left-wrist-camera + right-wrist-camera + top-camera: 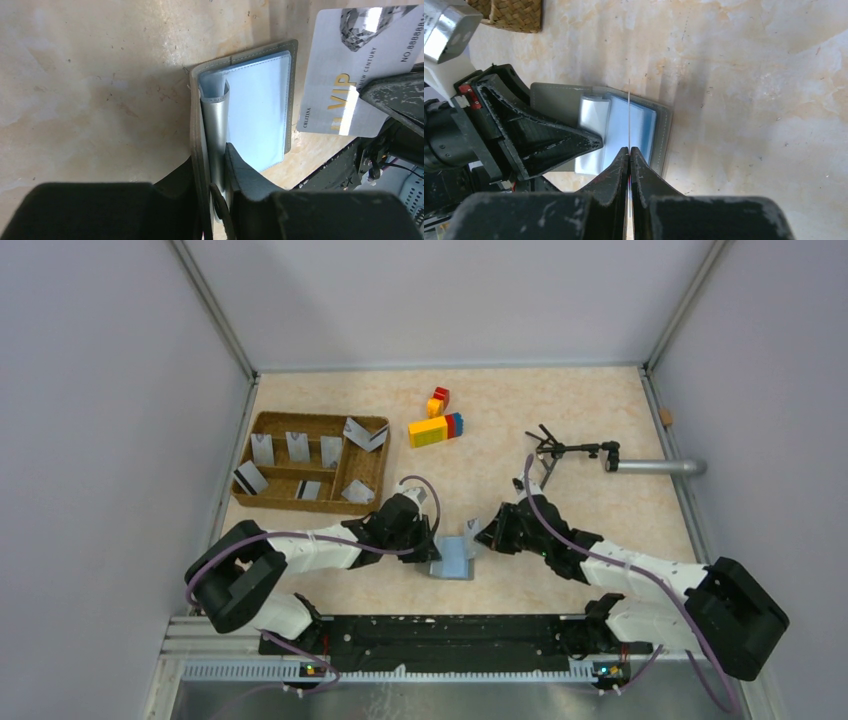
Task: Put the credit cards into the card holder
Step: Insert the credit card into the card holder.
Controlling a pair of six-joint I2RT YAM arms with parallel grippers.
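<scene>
Pinching a credit card [350, 75], right fingers [616, 175] hover over card holder [260, 110].

Between the left gripper's [210, 156] jaws we saw the card holder's [250, 100] matt grey cover and glossy bluish plastic sleeves; the credit card [350, 65] in the right gripper's [629, 149] jaws looked glossy silver.

Flat grey fold-over card holder [260, 115]: grey cover, light-blue inner panels.
Thin rectangular credit card [345, 65]: silver-white, gold "VIP" lettering.
Table surface [580, 410]: beige, marbled.
Woven wicker tray [300, 417]: brown.
Plastic blocks [436, 428]: yellow, red, blue.
</scene>
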